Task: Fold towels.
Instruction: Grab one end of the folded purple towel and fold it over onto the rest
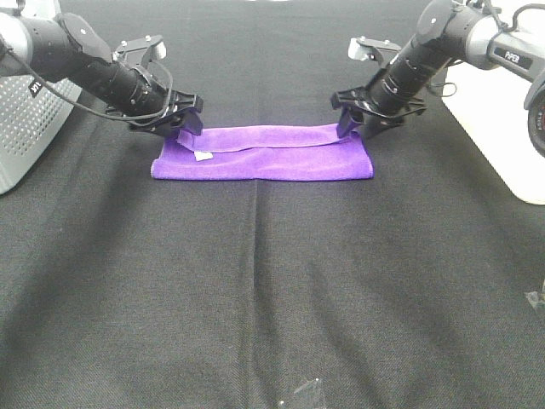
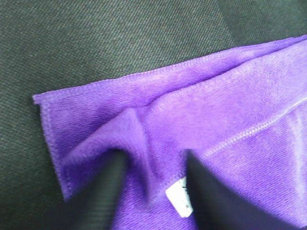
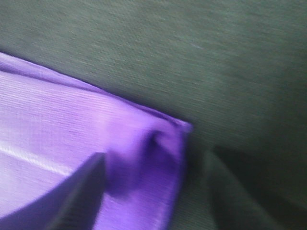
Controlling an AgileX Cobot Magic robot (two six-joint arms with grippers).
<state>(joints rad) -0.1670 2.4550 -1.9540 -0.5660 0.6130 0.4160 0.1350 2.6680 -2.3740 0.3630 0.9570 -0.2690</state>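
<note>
The purple towel (image 1: pixel 264 158) lies folded into a long band on the black cloth, its upper layer's hem running along the middle. Its white tag (image 1: pixel 203 156) sits near the left end and shows in the left wrist view (image 2: pixel 180 199). My left gripper (image 1: pixel 176 119) is at the towel's far left corner, open, with a raised pucker of cloth (image 2: pixel 144 143) between the jaws (image 2: pixel 153 160). My right gripper (image 1: pixel 364 121) is at the far right corner, open and wide, straddling the towel's corner (image 3: pixel 163 139), which is slightly bunched.
A white perforated bin (image 1: pixel 25 119) stands at the left edge. A white box (image 1: pixel 502 128) stands at the right edge. The black cloth (image 1: pixel 272 290) covers the whole table. A small clear scrap (image 1: pixel 306 392) lies at the front.
</note>
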